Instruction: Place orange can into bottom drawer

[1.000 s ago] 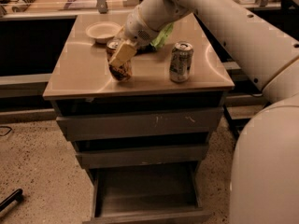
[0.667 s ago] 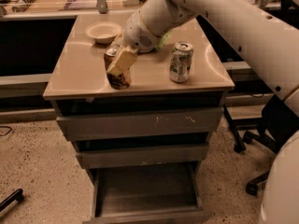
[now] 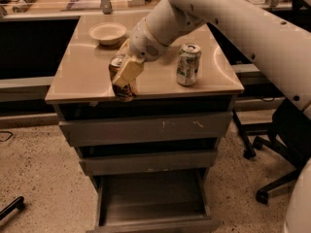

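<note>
My gripper [image 3: 123,79] is shut on the orange can [image 3: 118,69], a can with orange-brown mottled print and a silver top. It holds the can upright at the front edge of the cabinet top, left of centre. The bottom drawer [image 3: 150,198] is pulled open below, grey inside, with nothing in it. The can is above and left of the drawer opening.
A white-and-green silver can [image 3: 187,64] stands on the beige cabinet top [image 3: 82,76] to the right. A white bowl [image 3: 108,33] sits at the back. Two shallower drawers [image 3: 146,129] are shut. An office chair base [image 3: 272,178] stands on the floor at right.
The gripper has carried the orange can forward, from the middle of the top to its front edge. The silver can and bowl have not moved.
</note>
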Motion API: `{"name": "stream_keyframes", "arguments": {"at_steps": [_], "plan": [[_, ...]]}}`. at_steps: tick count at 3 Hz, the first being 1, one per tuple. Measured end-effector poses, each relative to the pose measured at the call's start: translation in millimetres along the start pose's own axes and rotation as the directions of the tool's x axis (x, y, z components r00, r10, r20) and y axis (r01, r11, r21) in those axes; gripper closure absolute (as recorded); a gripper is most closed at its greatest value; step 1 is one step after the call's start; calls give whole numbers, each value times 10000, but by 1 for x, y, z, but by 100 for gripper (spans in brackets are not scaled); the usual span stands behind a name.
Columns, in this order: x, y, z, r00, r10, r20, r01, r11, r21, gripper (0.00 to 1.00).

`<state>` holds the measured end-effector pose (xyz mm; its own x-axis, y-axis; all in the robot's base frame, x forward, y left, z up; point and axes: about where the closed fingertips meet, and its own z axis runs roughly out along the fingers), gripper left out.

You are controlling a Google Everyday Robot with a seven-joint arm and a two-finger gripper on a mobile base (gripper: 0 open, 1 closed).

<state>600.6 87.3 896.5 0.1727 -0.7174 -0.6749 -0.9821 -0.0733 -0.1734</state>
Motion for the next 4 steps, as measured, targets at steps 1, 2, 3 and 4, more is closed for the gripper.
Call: {"name": "stream_keyframes", "arguments": {"at_steps": [1, 2, 3, 4], "plan": [[-3, 41, 2, 9997, 240, -38, -241, 9993, -276, 100], [-6, 92, 9, 9978, 642, 181, -635, 9974, -344, 100], [11, 132, 36, 9931, 1060, 493, -1049, 9942, -251, 100], [51, 155, 85, 9886, 1490, 199, -1478, 9876, -535, 100]]}}
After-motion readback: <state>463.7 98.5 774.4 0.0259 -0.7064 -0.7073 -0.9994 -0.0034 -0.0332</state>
